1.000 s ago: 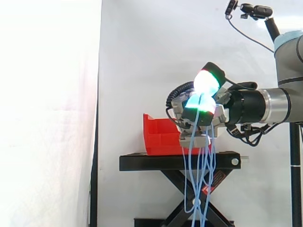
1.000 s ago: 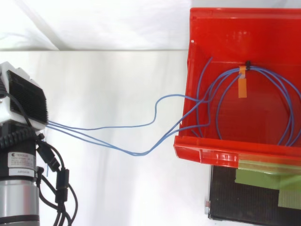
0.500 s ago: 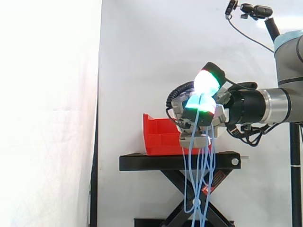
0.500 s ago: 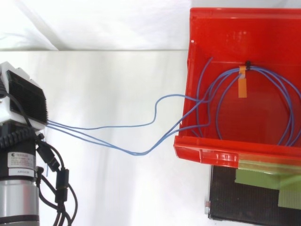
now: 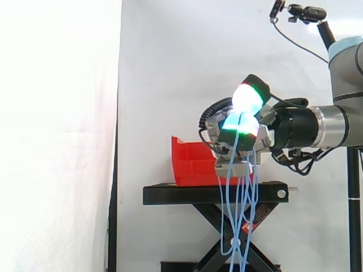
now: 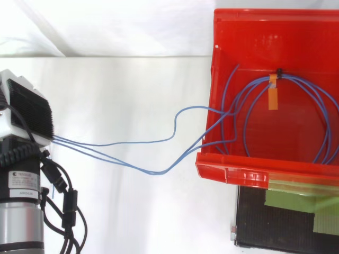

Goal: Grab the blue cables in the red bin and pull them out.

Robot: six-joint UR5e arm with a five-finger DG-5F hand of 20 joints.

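When viewed from the side, shows the hand [image 5: 241, 122] right of centre, on an arm entering level from the right edge. Fingers curled together and clamped on the blue cables [image 5: 231, 187], with fingertips [image 5: 248, 97] glowing white and green at the top of the grip. Below the grip, several pale blue strands hanging in long loops down the frame, crossing in front of the black stand [image 5: 210, 194] and its scissor legs almost to the bottom edge. Left of the hand and partly behind it, the red bin [image 5: 190, 161] resting on the stand's top plate, open side up, against the white curtain [image 5: 170, 68]. From above, hand at the left edge of the frame and bin at the upper right, well apart. Between them, a few blue strands running from under the hand across the pale middle of the frame, sagging toward the lower centre, then rising over the bin's left wall. Inside the bin, the rest of the cables lying in a wide coil on the floor, bound at the top by a black tie with a strip of orange tape [image 6: 273, 98] just beneath. At the lower right corner, part of the stand showing below the bin's near rim, with green tape [image 6: 288, 203] across it.
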